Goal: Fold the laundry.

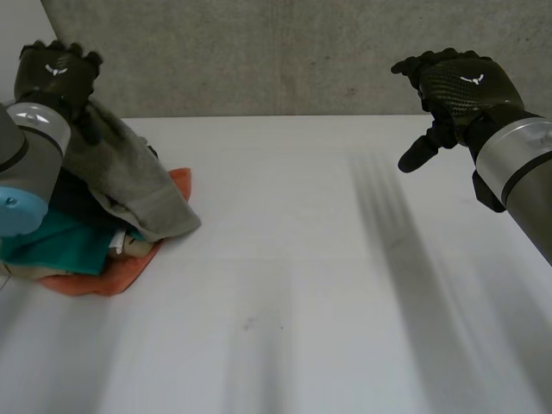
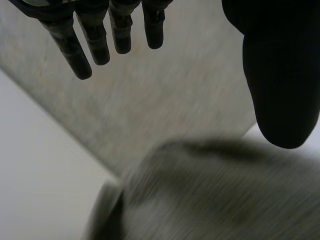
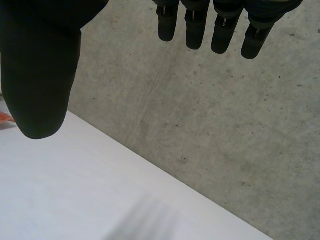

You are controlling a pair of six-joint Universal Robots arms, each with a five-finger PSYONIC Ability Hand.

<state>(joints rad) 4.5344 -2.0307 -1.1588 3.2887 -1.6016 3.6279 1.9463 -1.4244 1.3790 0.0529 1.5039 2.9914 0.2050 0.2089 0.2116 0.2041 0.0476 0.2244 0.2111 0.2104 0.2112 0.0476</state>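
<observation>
Item: my left hand (image 1: 56,69), raised over the far left corner of the white table (image 1: 328,285); fingers (image 2: 95,40) straight and spread from the thumb, released, nothing between them; a grey-green towel (image 1: 129,185) lies under its palm, blurred in my left wrist view. Item: that towel, topmost of the laundry pile, its upper end rising towards my left hand; I cannot tell whether the two touch; its lower end drapes down over the pile towards the table's middle. Item: a teal cloth (image 1: 69,237), beneath the towel, beside my left arm (image 1: 26,172) at the table's left edge. Item: a beige cloth (image 1: 129,244), a small part showing between the towel and the layer below. Item: an orange cloth (image 1: 103,276), bottom of the pile, flat on the table, its edges showing past the towel on the near side and the far side. Item: my right hand (image 1: 457,90), raised over the far right part of the table, well apart from the pile; fingers (image 3: 195,30) relaxed, thumb held out to one side, released, grasping nothing. Item: a grey concrete wall (image 1: 285,52), along the table's far edge.
</observation>
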